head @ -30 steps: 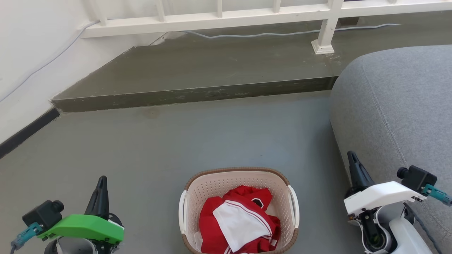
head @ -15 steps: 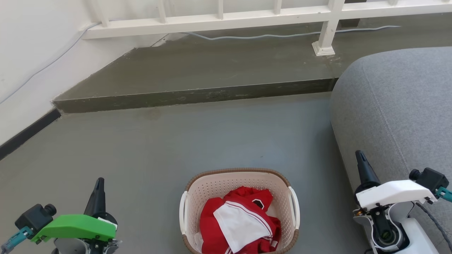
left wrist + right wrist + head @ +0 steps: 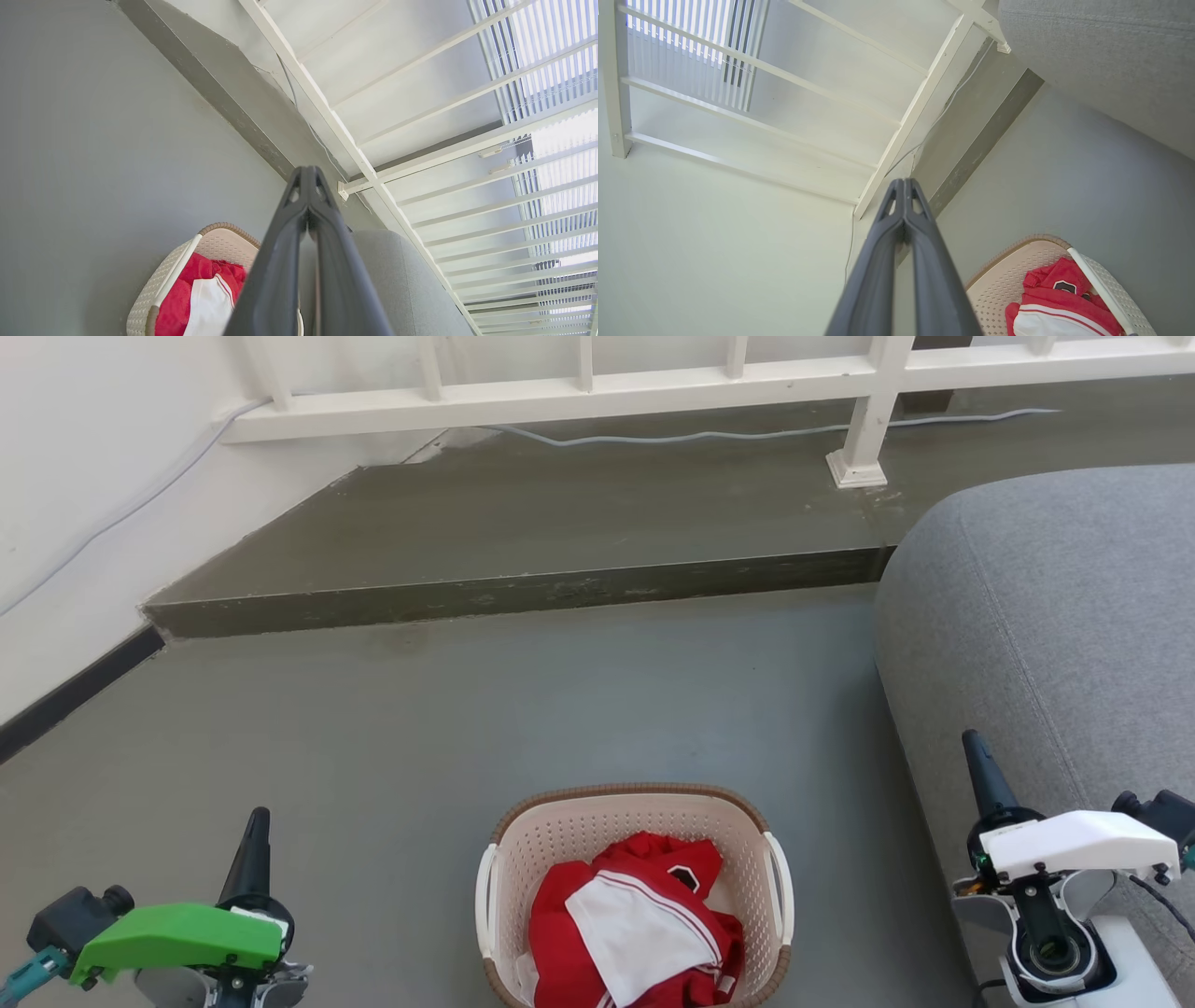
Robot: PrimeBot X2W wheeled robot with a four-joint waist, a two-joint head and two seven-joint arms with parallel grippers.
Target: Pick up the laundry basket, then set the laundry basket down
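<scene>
While both arms hang low and wide under my remote control, the laundry basket [image 3: 597, 826] sits upright on the grey floor [image 3: 467, 728], at the bottom middle of the head view and roughly midway between them. A red-and-white garment [image 3: 635, 924] is heaped inside it. The left gripper [image 3: 256, 821] is well apart from the basket on one side and the right gripper [image 3: 976, 747] well apart on the other. Each is pressed closed to a single dark point and has hold of nothing. The left wrist view confirms it, the two fingers [image 3: 285, 242] meeting at their tips with only air beyond.

The right arm stands just beside the grey sofa [image 3: 1046, 616].

As I read it, this scene fits two stages equally: arms poised outside the basket ahead of a lift, or arms drawn clear once it has been set back down. The pictures do not settle which.

Either way, my judgement on handling is the same. It looks like a light plastic shell with a soft, loose load, so it should be carried by its left handle [image 3: 483, 896] and right handle [image 3: 782, 887] together and kept level. The right arm has little room on the sofa side.
</scene>
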